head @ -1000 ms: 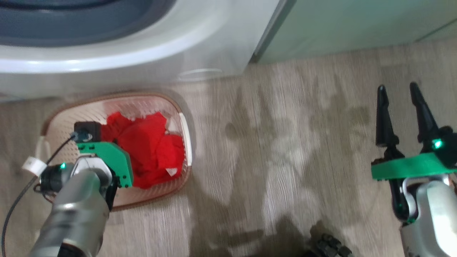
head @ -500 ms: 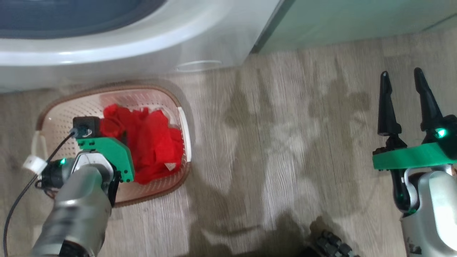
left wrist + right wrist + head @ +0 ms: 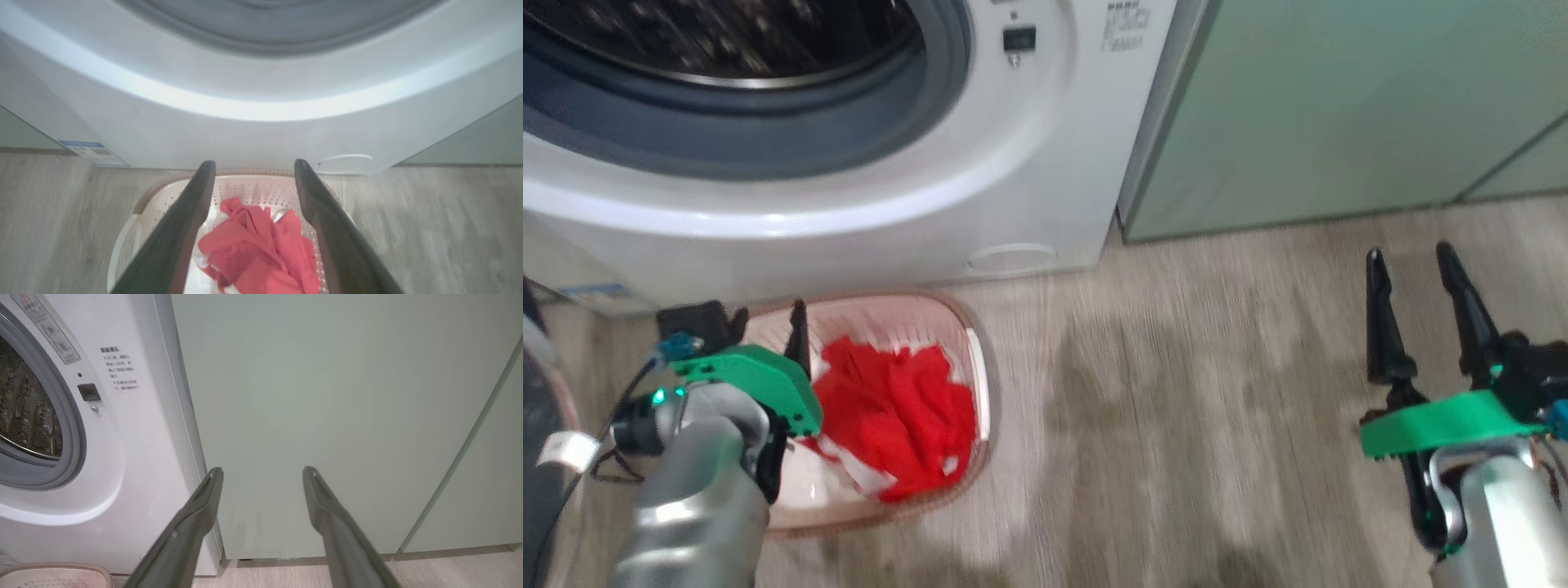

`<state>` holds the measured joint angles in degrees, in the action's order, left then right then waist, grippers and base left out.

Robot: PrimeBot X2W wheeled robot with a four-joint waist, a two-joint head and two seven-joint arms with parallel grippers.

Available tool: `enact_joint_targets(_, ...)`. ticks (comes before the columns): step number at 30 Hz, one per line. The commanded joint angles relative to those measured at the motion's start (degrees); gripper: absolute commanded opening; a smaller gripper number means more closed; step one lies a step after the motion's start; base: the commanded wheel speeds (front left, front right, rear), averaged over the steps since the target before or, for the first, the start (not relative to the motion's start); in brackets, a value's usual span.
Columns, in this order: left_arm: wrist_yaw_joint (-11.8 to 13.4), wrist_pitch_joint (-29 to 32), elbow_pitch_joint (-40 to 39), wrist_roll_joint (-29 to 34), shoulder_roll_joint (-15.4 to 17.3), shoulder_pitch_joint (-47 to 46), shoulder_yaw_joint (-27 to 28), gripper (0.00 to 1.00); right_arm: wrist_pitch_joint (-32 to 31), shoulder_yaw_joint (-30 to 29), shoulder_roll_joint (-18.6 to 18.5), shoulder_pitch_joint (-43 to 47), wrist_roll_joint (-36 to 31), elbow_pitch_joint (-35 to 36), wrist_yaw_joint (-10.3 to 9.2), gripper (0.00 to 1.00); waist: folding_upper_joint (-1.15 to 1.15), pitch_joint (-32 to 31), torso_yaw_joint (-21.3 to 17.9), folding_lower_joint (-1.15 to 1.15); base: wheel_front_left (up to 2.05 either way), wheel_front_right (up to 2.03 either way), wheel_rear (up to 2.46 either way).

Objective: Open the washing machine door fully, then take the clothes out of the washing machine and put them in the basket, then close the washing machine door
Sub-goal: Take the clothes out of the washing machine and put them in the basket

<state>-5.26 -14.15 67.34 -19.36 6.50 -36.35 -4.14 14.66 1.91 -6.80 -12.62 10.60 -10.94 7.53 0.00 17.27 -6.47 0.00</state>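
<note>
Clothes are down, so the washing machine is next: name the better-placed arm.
Left, probably: left gripper open above the basket, facing the washing machine; right gripper faces the green cabinet.

Wide-spread left claw (image 3: 254, 163) above red clothes (image 3: 253, 249) in basket (image 3: 249, 190).

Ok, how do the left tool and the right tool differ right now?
The left tool hangs over the basket, the clothes beneath it; the right tool is over bare floor. The left tool faces the washing machine, the right tool the green cabinet. Both are open and empty.
</note>
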Motion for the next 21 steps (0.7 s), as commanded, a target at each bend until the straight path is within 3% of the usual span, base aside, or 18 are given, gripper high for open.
enact_joint_targets(1, -0.4, -0.8, -5.0, -0.3, 2.7, 1.7, 2.6, 1.0, 0.3, 1.1, 0.0, 1.2, 0.5, 1.4, -0.04, 1.0, 0.0, -4.9, 1.1, 0.0, 0.0, 0.0, 0.0)
enact_joint_targets(11, -0.8, -0.8, -25.4, 2.0, 3.4, 13.8, 11.0, 1.0, 0.3, 1.7, 0.7, 5.3, 0.9, 0.5, -0.04, 1.0, 0.0, -13.1, 1.3, 0.0, 0.0, 0.0, 0.0)
enact_joint_targets(21, -1.1, -0.8, -38.1, 5.9, 1.4, 25.4, 14.4, 1.0, 0.3, 1.3, 1.4, 8.1, 1.1, 0.3, -0.04, 1.0, 0.0, -17.7, 0.9, 0.0, 0.0, 0.0, 0.0)
